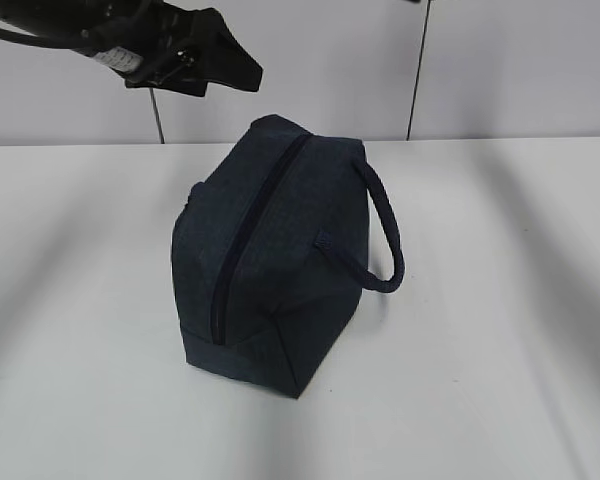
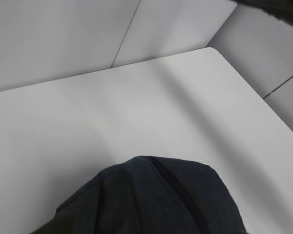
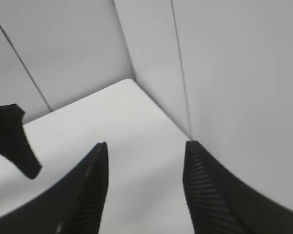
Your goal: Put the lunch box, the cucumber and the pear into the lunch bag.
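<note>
Lunch bag (image 1: 275, 260) stands zipped shut in the middle of the white table (image 1: 500, 300), handle (image 1: 380, 230) drooping to its right. Above its far left, the left pincer (image 1: 195, 60) hangs spread and empty. The right pincer (image 3: 145, 161) gapes apart, gripping nothing, over the table's far corner.

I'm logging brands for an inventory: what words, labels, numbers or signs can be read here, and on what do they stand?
No readable text anywhere.
Small white label on the left arm: too small and blurred to read.
Lunch bag: plain navy fabric, no logo or tag visible in any view.
Table and wall panels: bare of markings.
</note>
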Robot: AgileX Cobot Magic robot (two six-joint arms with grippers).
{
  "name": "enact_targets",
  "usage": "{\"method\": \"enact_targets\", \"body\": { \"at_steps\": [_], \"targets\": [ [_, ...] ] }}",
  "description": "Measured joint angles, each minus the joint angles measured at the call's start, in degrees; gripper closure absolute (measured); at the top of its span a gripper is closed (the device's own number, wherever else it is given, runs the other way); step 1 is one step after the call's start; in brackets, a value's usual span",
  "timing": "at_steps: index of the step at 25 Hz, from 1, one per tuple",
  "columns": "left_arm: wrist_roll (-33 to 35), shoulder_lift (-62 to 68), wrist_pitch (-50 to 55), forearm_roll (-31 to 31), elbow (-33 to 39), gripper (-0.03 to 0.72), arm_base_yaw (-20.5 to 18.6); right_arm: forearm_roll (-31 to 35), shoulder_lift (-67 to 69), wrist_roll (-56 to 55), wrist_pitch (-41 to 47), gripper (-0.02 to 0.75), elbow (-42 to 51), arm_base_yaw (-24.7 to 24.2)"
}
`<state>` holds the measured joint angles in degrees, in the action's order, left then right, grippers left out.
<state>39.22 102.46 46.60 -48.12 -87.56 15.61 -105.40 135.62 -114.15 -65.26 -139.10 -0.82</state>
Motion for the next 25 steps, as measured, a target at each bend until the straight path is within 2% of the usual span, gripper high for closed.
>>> {"method": "enact_targets", "body": {
  "at_steps": [4, 8, 10, 14, 17, 22, 25],
  "targets": [
    [-0.3, 0.0, 2.3, 0.1, 0.0, 0.139, 0.0, 0.0, -0.8, 8.1, 5.1, 0.37, -1.3, -1.0],
    [-0.3, 0.0, 2.8, 0.2, 0.0, 0.139, 0.0, 0.0, -0.8, 9.3, 10.5, 0.375, -1.4, -3.0],
    [-0.3, 0.0, 2.8, 0.2, 0.0, 0.139, 0.0, 0.0, -0.8, 6.2, 13.4, 0.378, -1.4, -4.3],
    [-0.3, 0.0, 2.8, 0.2, 0.0, 0.139, 0.0, 0.0, -0.8, -10.2, 18.1, 0.379, -1.4, -7.6],
    [-0.3, 0.0, 2.6, 0.2, 0.0, 0.139, 0.0, 0.0, -0.8, -18.1, 17.2, 0.38, -1.4, -8.6],
    [-0.3, 0.0, 1.8, 0.3, 0.0, 0.139, 0.0, 0.0, -0.8, -20.9, 7.5, 0.381, -1.4, -8.4],
    [-1.0, 0.0, 1.7, 2.8, 0.0, 0.139, 0.0, 0.0, -0.8, -21.2, 2.5, 0.381, -1.4, -8.2]
  ]
}}
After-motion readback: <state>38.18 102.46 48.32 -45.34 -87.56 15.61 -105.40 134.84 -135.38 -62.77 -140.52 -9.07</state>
